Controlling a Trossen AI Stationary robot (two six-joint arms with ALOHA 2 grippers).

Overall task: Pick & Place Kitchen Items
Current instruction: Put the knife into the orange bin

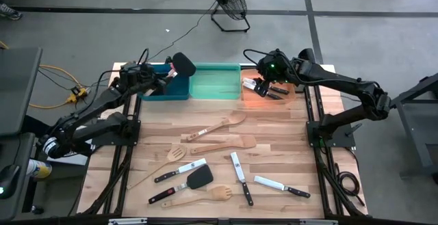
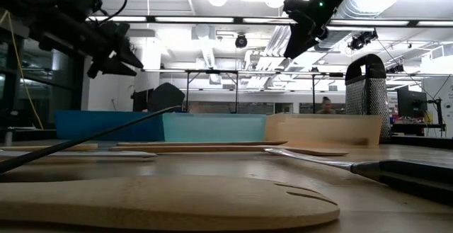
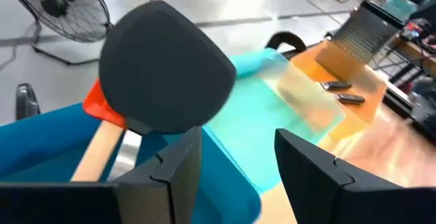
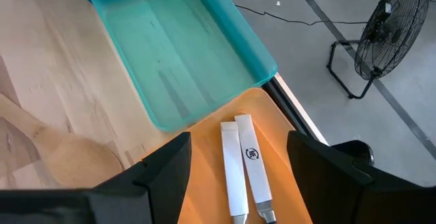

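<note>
Left claw (image 3: 235, 173) parted over blue bin (image 1: 164, 88) rim, black turner (image 3: 163, 67) beside its fingers, right claw (image 4: 238, 166) open above orange bin (image 4: 218, 183).

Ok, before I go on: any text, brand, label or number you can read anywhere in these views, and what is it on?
Nothing legible in any view.
Round dark mark on one knife blade in the orange bin: a logo, too small to read.
The other knives on the table, the blue bin and the green bin: no lettering shows.
</note>
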